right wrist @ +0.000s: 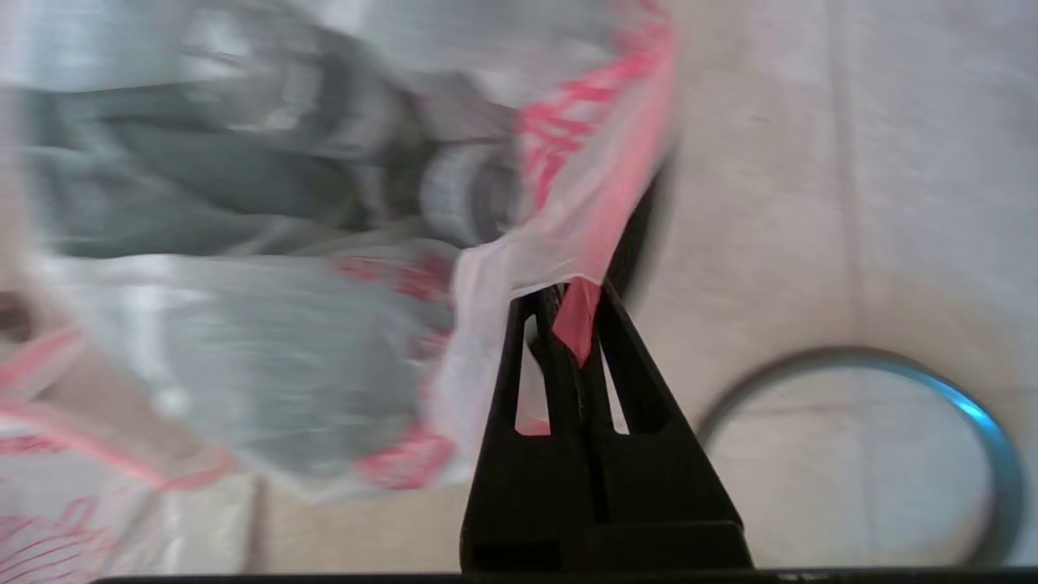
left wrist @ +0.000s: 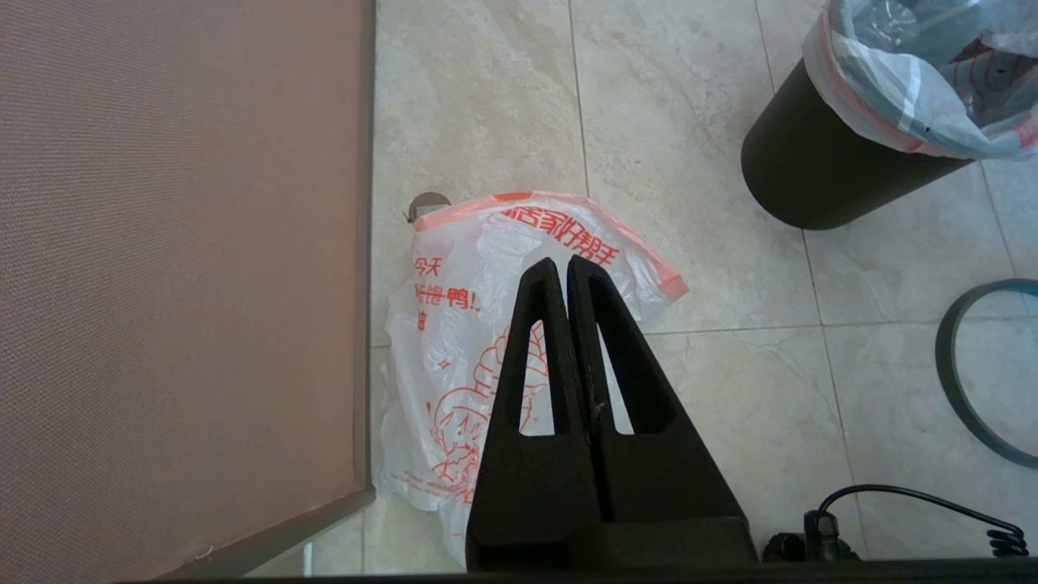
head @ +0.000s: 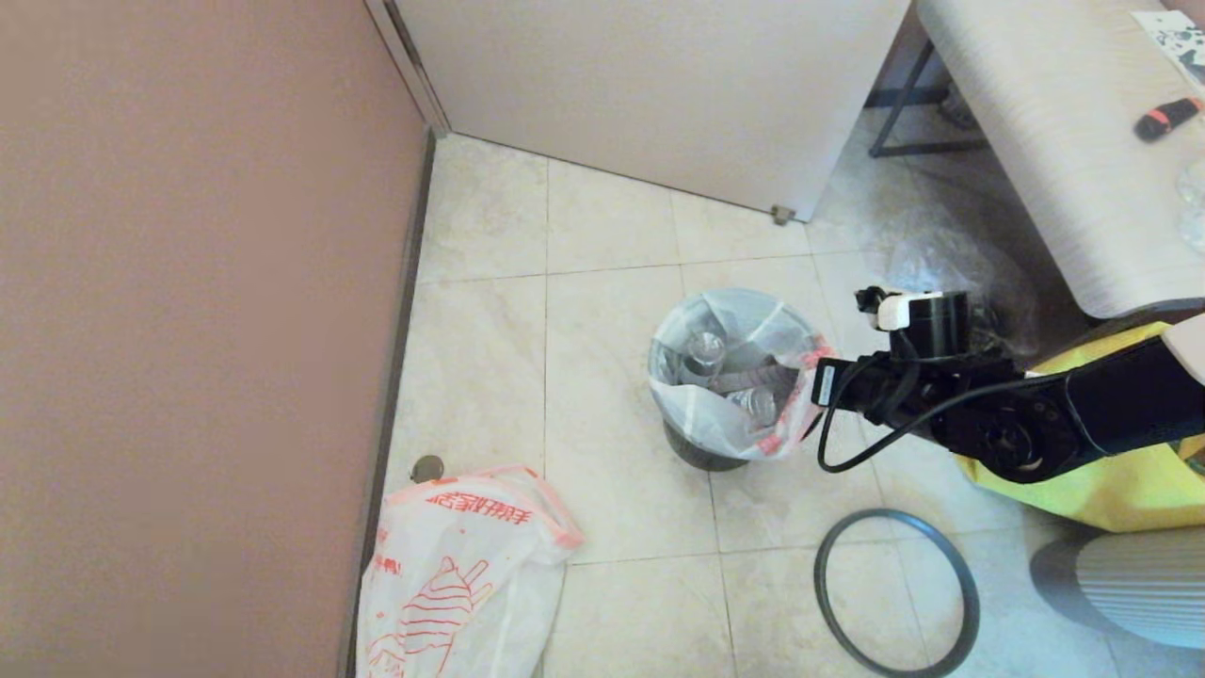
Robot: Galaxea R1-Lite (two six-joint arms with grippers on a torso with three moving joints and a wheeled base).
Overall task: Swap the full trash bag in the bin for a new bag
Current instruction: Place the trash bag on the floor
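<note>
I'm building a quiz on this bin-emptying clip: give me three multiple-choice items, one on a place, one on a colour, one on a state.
1. Where does the grey hoop lie?
A on the bin
B on the floor
C on the table

2. What colour is the bin?
A black
B yellow
C white

3. What is the right pincer doing?
A standing open
B shut on nothing
C shut on the full trash bag

Answers: 1 B, it rests on tiles beside the bin; 2 A, its wall is black; 3 C, the pink rim is pinched between its fingers.

Bare floor point(head: 612, 527) lies open left of the bin point(head: 701, 450), hemmed by the wall point(head: 188, 282) and limp new bag point(head: 452, 574)
</note>
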